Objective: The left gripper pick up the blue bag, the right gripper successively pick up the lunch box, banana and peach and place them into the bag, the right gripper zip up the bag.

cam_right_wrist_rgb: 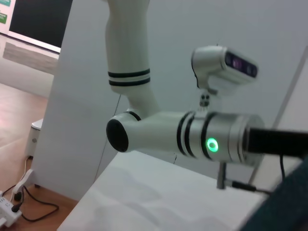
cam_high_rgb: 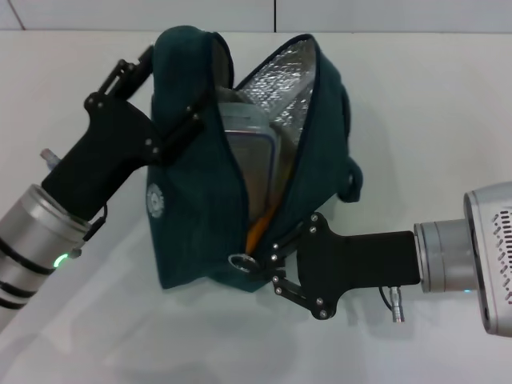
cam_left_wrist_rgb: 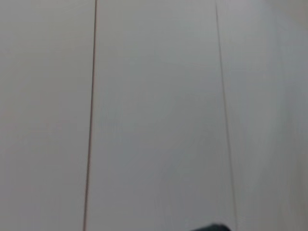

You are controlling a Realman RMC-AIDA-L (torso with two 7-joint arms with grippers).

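The blue bag [cam_high_rgb: 192,216] stands tilted on the white table, its mouth open and the silver lining showing. My left gripper [cam_high_rgb: 164,120] is part open on the bag's upper side wall. Inside stands the lunch box [cam_high_rgb: 250,152], and an orange sliver of the banana [cam_high_rgb: 258,232] shows below it. The peach is hidden. My right gripper [cam_high_rgb: 272,267] comes in from the right, shut on the zipper pull at the low end of the opening. The metal ring [cam_high_rgb: 238,262] pokes out just past its tips. A dark edge of the bag [cam_right_wrist_rgb: 291,204] shows in the right wrist view.
The white table [cam_high_rgb: 416,120] spreads all around the bag. The right wrist view shows my left arm's silver wrist with its green light [cam_right_wrist_rgb: 211,143] and its wrist camera [cam_right_wrist_rgb: 224,67]. The left wrist view shows only a pale surface with two thin seams.
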